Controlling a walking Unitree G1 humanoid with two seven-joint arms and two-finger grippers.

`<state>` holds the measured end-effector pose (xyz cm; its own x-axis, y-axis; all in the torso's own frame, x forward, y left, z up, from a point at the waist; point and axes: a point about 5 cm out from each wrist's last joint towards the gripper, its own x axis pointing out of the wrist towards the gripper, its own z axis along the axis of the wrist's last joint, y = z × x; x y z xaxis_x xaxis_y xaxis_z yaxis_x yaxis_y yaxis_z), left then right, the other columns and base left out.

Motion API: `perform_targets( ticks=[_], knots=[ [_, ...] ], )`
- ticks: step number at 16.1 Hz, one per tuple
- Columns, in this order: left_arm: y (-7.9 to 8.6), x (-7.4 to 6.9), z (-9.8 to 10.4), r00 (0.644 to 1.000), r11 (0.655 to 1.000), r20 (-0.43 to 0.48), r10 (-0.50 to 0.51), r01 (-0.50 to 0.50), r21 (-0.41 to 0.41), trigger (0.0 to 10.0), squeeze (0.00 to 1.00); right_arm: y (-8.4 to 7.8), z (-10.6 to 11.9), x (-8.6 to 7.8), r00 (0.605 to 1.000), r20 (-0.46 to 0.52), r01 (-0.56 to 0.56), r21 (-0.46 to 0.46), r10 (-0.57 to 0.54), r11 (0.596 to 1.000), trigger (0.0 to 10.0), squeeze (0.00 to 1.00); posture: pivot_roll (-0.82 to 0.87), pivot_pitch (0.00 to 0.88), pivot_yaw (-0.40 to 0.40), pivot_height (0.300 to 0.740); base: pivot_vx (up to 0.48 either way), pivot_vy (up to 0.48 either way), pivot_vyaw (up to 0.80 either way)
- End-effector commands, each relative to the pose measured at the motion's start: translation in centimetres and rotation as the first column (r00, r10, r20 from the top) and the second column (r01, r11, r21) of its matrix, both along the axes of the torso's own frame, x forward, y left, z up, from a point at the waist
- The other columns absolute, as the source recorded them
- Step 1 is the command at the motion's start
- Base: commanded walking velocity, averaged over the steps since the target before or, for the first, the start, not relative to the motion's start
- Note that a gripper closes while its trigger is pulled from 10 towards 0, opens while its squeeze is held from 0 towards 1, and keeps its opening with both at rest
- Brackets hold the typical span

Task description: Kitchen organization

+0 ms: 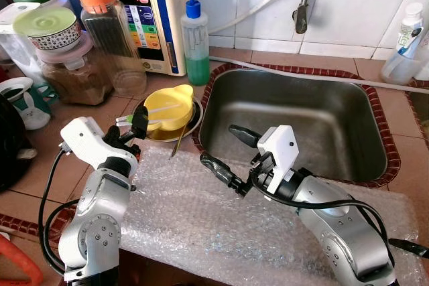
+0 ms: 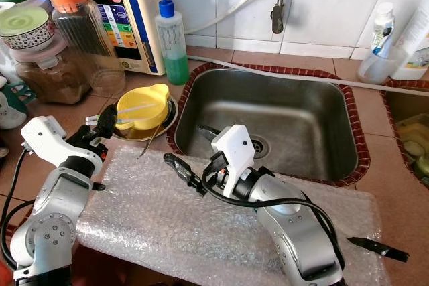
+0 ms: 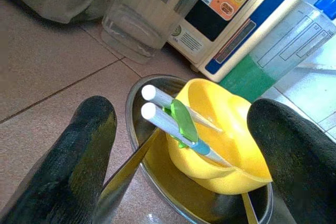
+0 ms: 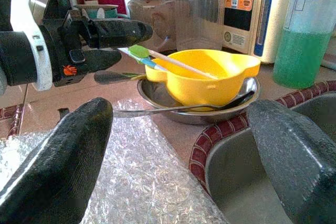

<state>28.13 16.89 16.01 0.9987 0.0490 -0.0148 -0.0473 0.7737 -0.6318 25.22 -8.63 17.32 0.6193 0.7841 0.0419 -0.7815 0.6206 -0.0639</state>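
A yellow bowl (image 1: 172,104) sits in a shallow steel dish (image 1: 195,122) on the tiled counter, left of the sink. Two white chopsticks joined by a green clip (image 3: 173,118) lie across the bowl, their ends sticking out toward my left gripper (image 1: 133,132). That gripper is open, with the chopstick ends (image 4: 137,54) between its fingers and untouched. A metal spoon (image 1: 179,140) leans out of the dish. My right gripper (image 1: 218,143) hangs open and holds nothing, over the sink's near-left corner and the bubble wrap (image 1: 201,222).
The steel sink (image 1: 295,122) lies to the right. Behind the bowl stand a green soap bottle (image 1: 196,45), a water purifier (image 1: 153,15) and several jars (image 1: 104,21). A white bottle (image 1: 404,41) stands at the far right. A dark knife (image 2: 379,248) rests on the wrap's right end.
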Motion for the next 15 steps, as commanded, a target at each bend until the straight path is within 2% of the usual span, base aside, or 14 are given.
perform_targets(
  ticks=[1,2,3,7,8,9,11,12,15],
  knots=[
    [0.09,-0.10,-0.33,1.000,1.000,-0.019,0.015,-0.015,-0.008,4.2,0.00,0.23,0.22,-0.17,1.000,0.010,-0.018,0.004,0.018,1.000,10.0,0.00,-0.20,0.123,0.091,0.740,0.000,0.000,0.00],
    [0.16,-0.11,-0.32,1.000,1.000,-0.018,0.018,-0.018,-0.006,0.9,0.00,0.22,0.23,-0.13,1.000,0.011,-0.018,0.003,0.018,1.000,10.0,0.00,-0.20,0.123,0.091,0.740,0.000,0.000,0.00],
    [0.35,-0.18,-0.38,0.999,1.000,-0.020,0.029,-0.029,-0.011,0.0,0.00,0.23,0.24,-0.08,1.000,0.013,-0.019,0.003,0.019,1.000,10.0,0.00,-0.20,0.121,0.089,0.740,0.000,0.000,0.00],
    [0.38,-0.26,-0.63,0.999,0.998,-0.036,0.028,-0.030,-0.055,0.0,0.00,0.27,0.25,-0.02,1.000,0.014,-0.022,0.003,0.022,1.000,10.0,0.00,-0.20,0.118,0.089,0.740,0.000,0.000,0.00],
    [0.26,-0.23,-0.66,0.999,0.998,-0.038,0.012,-0.014,-0.054,0.8,0.00,0.28,0.26,-0.01,1.000,0.014,-0.023,0.004,0.023,1.000,10.0,0.00,-0.20,0.118,0.089,0.740,0.000,0.000,0.00],
    [0.12,-0.18,-0.81,0.999,0.999,-0.050,0.002,-0.004,-0.046,10.0,0.00,0.29,0.25,-0.03,1.000,0.014,-0.024,0.004,0.024,1.000,10.0,0.00,-0.20,0.118,0.090,0.740,0.000,0.000,0.00],
    [0.02,-0.14,-0.81,0.999,0.999,-0.044,0.002,-0.004,-0.049,10.0,0.00,0.28,0.24,-0.06,1.000,0.013,-0.024,0.004,0.023,1.000,10.0,0.00,-0.20,0.120,0.091,0.740,0.000,0.000,0.00],
    [0.06,-0.15,-0.76,0.999,0.999,-0.036,0.010,-0.012,-0.053,0.0,0.00,0.28,0.22,-0.08,1.000,0.012,-0.023,0.004,0.023,1.000,10.0,0.00,-0.20,0.121,0.090,0.740,0.000,0.000,0.00],
    [0.08,-0.18,-0.63,1.000,0.998,-0.025,0.008,-0.009,-0.054,0.0,0.00,0.32,0.19,-0.13,1.000,0.010,-0.023,0.005,0.023,1.000,10.0,0.00,-0.20,0.122,0.091,0.740,0.000,0.000,0.00]
  ],
)
